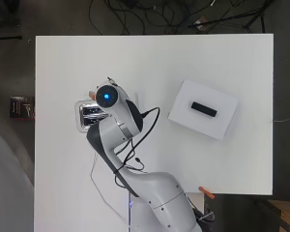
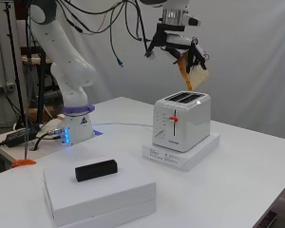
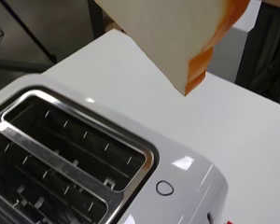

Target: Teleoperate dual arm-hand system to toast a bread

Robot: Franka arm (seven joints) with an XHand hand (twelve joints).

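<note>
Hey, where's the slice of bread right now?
In the side view, the tan slice of bread with orange crust hangs in the black and white hand, in the air just above the white two-slot toaster, not yet in a slot.

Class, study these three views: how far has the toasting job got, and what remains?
Done: the hand has the bread slice picked up, fingers curled round it. In hand: the slice hangs above the toaster, still clear of its empty slots. Left: lower the slice into a slot and press the red lever, which looks not yet pushed down.
</note>
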